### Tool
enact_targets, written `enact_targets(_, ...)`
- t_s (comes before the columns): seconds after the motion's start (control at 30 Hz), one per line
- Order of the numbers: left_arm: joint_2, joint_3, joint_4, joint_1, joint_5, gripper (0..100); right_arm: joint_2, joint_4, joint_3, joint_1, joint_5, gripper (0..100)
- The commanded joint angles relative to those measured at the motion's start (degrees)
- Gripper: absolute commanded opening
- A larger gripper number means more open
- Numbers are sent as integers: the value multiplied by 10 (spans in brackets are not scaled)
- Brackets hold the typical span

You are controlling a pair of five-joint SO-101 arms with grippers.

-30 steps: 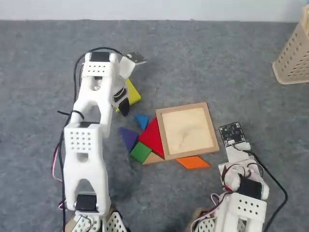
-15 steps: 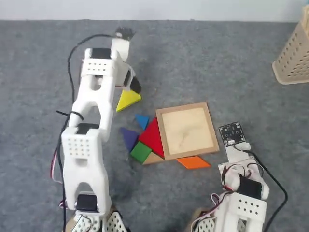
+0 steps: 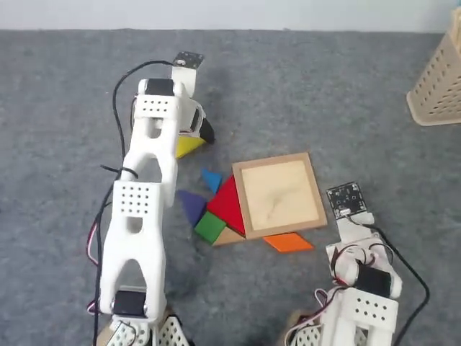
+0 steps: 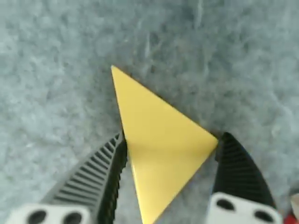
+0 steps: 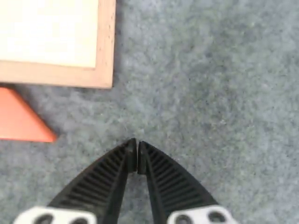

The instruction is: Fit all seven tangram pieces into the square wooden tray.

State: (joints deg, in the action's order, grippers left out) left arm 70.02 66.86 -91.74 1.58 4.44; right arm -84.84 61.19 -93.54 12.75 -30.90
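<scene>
left gripper [image 4: 173, 138]: jaws are standing wide apart around the yellow triangle [image 4: 156, 121], one ribbed finger [image 4: 105, 172] beside a long edge, the other touching the opposite corner. the triangle is lying flat on the grey felt bench [image 3: 324, 94], far left of the tray, partly tucked under the left arm's wrist in the high view.

right gripper [image 5: 137, 150]: jaws are meeting tip to tip, holding nothing, hovering over bare felt at the near right of the scene, just near of the tray's near right corner.

square wooden tray [image 3: 277, 160]: sitting flat around mid-bench, slightly rotated. all the pieces are lying outside it.
- red triangle [image 3: 227, 202] is touching the tray's left rim.
- small blue triangle [image 3: 211, 179] is lying just far-left of the red one.
- purple triangle [image 3: 191, 205] is lying left of the red one, near the blue.
- green square [image 3: 209, 226] is sitting at the red triangle's near left corner, touching it.
- tan triangle [image 3: 229, 236] is lying between the green square and the tray's near left corner.
- orange parallelogram [image 3: 288, 241] is lying along the tray's near rim, just beside it.

perforated beige basket [image 3: 439, 79] is standing at the far right edge, well apart from the pieces.
</scene>
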Motion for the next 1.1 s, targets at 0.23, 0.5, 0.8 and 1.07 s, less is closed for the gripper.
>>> enact_targets(0.23,69,196,-89,-8,-58,294,-8,7,5,6,-11,9)
enact_targets(0.5,37,196,-87,-9,-134,336,-8,7,5,5,-11,9)
enact_targets(0.8,89,197,-88,-3,-139,334,-8,7,5,5,-11,9)
enact_targets(1.07,56,135,-90,-7,-102,263,-8,7,5,6,-11,9)
